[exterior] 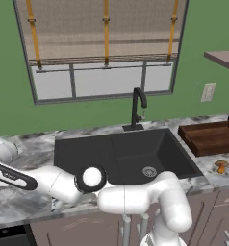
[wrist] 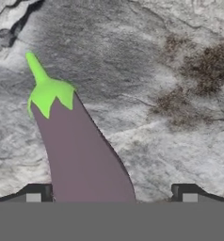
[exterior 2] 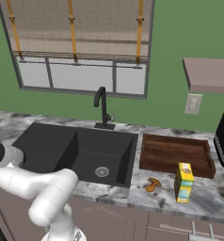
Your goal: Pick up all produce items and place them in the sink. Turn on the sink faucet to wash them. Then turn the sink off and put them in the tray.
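Eggplant [wrist: 83, 150] lies flat on the marbled bench [wrist: 180, 70], left of the sink [exterior: 87, 153]. I hold my tool [wrist: 111, 197] wide, straddling its body, ready to grasp.

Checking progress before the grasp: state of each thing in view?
gripper: open, fingers either side of the eggplant.
eggplant: lying on the marble counter, not gripped.
orange produce piece: on the counter in front of the tray, untouched.
sink: no produce in it.
faucet: no water seen running.
tray: nothing in it.
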Robot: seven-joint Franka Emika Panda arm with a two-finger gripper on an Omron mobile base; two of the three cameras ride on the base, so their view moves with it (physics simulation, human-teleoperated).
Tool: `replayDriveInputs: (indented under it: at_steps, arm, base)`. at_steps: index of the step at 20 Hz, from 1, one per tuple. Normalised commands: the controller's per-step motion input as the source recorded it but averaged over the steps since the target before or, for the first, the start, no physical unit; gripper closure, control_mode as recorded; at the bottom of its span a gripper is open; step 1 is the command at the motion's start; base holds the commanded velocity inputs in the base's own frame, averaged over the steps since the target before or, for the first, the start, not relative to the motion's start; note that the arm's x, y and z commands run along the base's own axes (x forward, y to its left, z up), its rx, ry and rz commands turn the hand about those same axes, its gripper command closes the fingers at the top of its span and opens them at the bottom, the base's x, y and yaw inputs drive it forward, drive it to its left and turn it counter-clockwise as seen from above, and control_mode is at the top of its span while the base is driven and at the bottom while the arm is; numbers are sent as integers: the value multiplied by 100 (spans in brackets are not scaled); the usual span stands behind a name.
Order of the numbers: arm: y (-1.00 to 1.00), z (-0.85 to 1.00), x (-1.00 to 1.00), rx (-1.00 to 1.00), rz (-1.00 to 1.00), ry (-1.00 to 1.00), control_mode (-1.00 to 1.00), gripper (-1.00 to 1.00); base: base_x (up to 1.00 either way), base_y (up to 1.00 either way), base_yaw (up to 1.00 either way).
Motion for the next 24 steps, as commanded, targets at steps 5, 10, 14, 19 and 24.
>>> replayDriveInputs:
  at_steps: [5,10,14,19,24]
  arm:
    - [24,-23,18,0,7,0,-100,-100]
    - [30,-20,15,0,6,0,-100,100]
    - [9,2,0,0,2,0,-100,100]
    - [0,27,-1,-3,-1,4,-100,100]
    - [-16,57,-2,-5,-4,4,-100,100]
  base:
    - [0,0,0]
    - [0,0,0]
    - [0,0,0]
    - [0,0,0]
    - [0,0,0]
